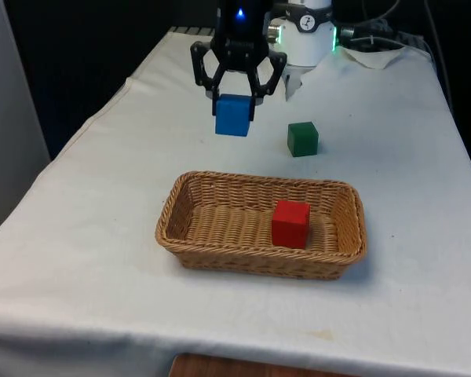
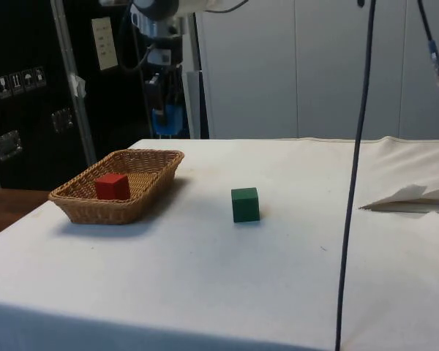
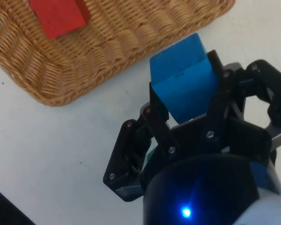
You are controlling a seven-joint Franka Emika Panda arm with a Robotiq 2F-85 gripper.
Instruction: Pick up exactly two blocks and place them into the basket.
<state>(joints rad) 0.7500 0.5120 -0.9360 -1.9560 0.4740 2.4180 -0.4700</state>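
Observation:
My gripper (image 1: 235, 100) is shut on a blue block (image 1: 233, 115), which hangs in the air above the cloth just beyond the far rim of the wicker basket (image 1: 184, 228). In the wrist view the blue block (image 3: 182, 82) sits clamped between the black fingers (image 3: 155, 105), with the basket's rim (image 3: 103, 61) beside it. A red block (image 1: 290, 223) lies inside the basket, towards the front view's right end. A green block (image 1: 302, 138) rests on the cloth beyond the basket, at the front view's right of the gripper. The side view shows the blue block (image 2: 168, 121) held behind the basket (image 2: 157, 155).
The green block (image 2: 245, 204) stands alone mid-table in the side view. A crumpled fold of white cloth (image 2: 413, 197) lies near the robot's base. A black cable (image 2: 355, 175) hangs across the side view.

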